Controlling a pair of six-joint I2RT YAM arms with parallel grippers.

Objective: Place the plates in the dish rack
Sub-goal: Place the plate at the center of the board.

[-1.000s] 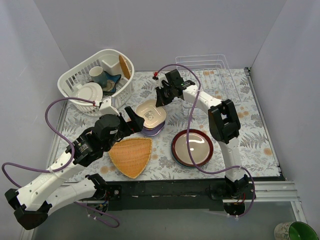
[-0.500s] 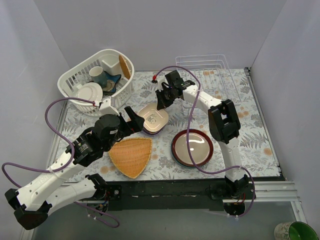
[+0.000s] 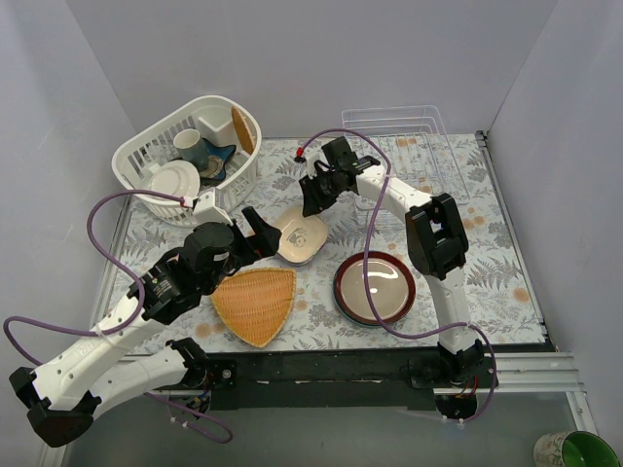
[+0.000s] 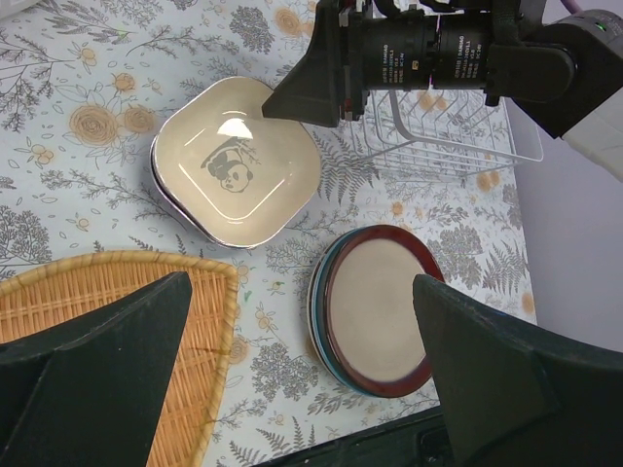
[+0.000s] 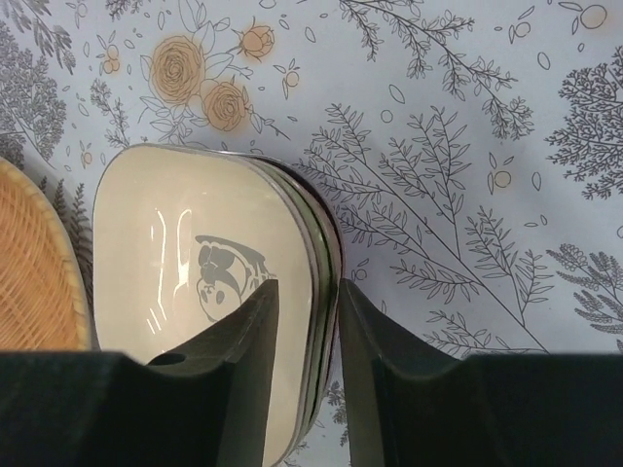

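The dish rack (image 3: 409, 125) is seen at the far right. The dark red-brown plate (image 3: 374, 288) is laid flat nearer the arms. Left of it the cream dish (image 5: 175, 253) is laid flat, face up; it is rounded-square, so no long axis is shown. Its rim is straddled by the slightly parted fingers of the right gripper (image 5: 307, 292). The left gripper (image 4: 300, 287) is held with its fingers wide apart above.

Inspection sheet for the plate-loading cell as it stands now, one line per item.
Surface: floral cloth lies flat, no spills seen.
Job's things: dish rack far right, no plate in it; cream dish tops a square stack; dark red-brown plate tops a round stack.
Clutter: orange woven tray; white basket holding cups and a white plate.
Grippers: left gripper wide open, holding nothing; right gripper jaws apart astride the cream dish's rim.
Cables: purple cables loop free; one crosses above the dark red-brown plate.
Surroundings: grey walls; green cup off the table.
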